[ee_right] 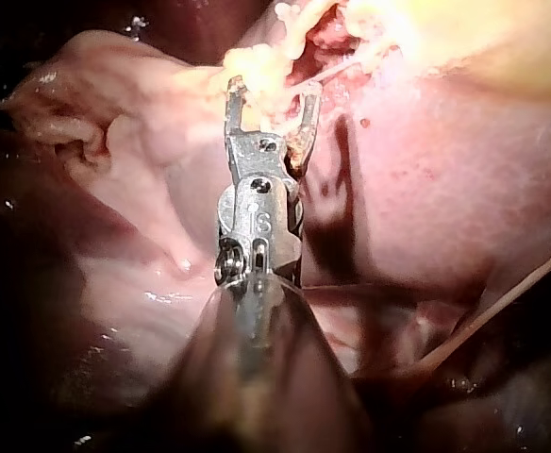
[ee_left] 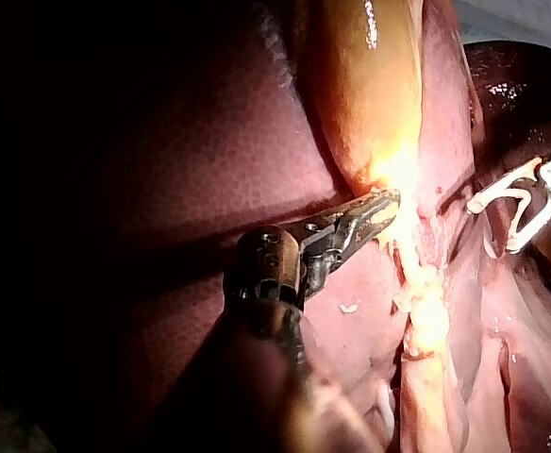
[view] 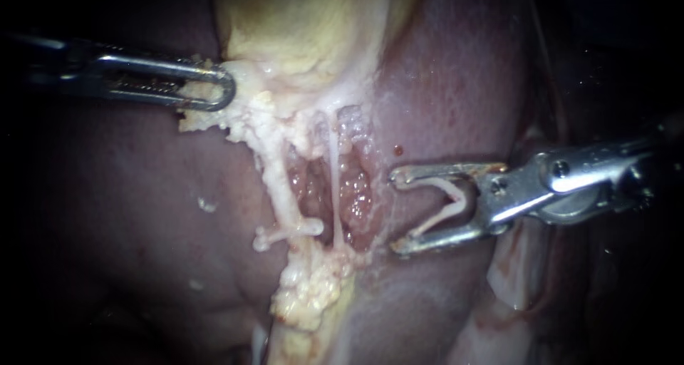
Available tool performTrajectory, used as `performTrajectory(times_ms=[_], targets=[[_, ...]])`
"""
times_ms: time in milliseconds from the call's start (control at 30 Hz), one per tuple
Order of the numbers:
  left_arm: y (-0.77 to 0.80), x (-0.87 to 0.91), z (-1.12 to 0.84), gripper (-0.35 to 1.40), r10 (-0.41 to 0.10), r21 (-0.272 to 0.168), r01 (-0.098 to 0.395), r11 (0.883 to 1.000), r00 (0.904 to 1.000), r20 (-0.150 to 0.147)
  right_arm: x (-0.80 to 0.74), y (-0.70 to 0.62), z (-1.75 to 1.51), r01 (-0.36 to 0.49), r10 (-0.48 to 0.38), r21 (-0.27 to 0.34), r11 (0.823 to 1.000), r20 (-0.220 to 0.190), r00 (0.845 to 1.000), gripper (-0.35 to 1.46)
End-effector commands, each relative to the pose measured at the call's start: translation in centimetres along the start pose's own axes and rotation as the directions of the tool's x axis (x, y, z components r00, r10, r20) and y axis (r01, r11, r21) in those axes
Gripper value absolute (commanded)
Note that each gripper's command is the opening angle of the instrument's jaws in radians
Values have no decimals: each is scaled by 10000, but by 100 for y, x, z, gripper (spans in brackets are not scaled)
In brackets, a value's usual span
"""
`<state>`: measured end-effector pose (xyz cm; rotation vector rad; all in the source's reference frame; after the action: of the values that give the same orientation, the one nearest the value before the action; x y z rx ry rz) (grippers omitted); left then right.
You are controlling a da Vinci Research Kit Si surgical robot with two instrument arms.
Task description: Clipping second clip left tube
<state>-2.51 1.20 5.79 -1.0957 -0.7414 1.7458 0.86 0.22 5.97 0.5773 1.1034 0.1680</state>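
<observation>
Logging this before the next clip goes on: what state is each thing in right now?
Left instrument: jaws shut on pale tissue beside the gallbladder.
Right instrument: jaws spread, holding an unclosed clip, clear of both tubes.
Left tube: uncut, a fitted clip closed across it.
Right tube: uncut, bare.

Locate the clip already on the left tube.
Endoscope view, left of centre: the clip crosses the left tube low down, just above the fat, with the right instrument apart on its right.
</observation>
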Motion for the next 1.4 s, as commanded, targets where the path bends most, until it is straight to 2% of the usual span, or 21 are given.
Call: performTrajectory(times_ms=[33,267,433,533,800,933,1033,1133,1300,1400], targets=[[0,0,0,-35,2,7,-2,10000,10000,-3,1,0,5,-143,143,88,9999,-17,9999,49],[0,-1,1,-35,6,20,-6,10000,10000,-10,-6,8,43,-1113,1129,676,9915,-199,9934,49],[1,-2,2,-35,8,30,-8,10000,10000,-16,-19,23,63,-1657,1742,1148,9795,-684,9823,48],[1,-2,3,-35,10,34,-10,10000,10000,-18,-30,32,73,-1822,1935,1406,9732,-718,9785,48],[1,-3,4,-35,14,40,-14,10000,10000,-22,-58,56,87,-2073,2180,1321,9693,-721,9733,49],[1,-4,4,-35,15,43,-15,10000,10000,-24,-67,66,88,-2194,2333,1391,9657,-927,9680,49],[1,-4,4,-35,16,44,-15,10000,10000,-24,-68,70,88,-2219,2395,1476,9638,-1143,9642,49],[1,-4,4,-35,17,44,-17,10000,10000,-24,-67,72,91,-2087,2363,1901,9593,-1367,9620,49],[1,-4,5,-35,17,47,-17,10000,10000,-26,-59,77,106,-1780,2269,2589,9494,-1732,9584,49],[1,-4,5,-35,17,48,-17,10000,10000,-27,-53,81,118,-1643,2213,2759,9470,-1901,9565,49]])
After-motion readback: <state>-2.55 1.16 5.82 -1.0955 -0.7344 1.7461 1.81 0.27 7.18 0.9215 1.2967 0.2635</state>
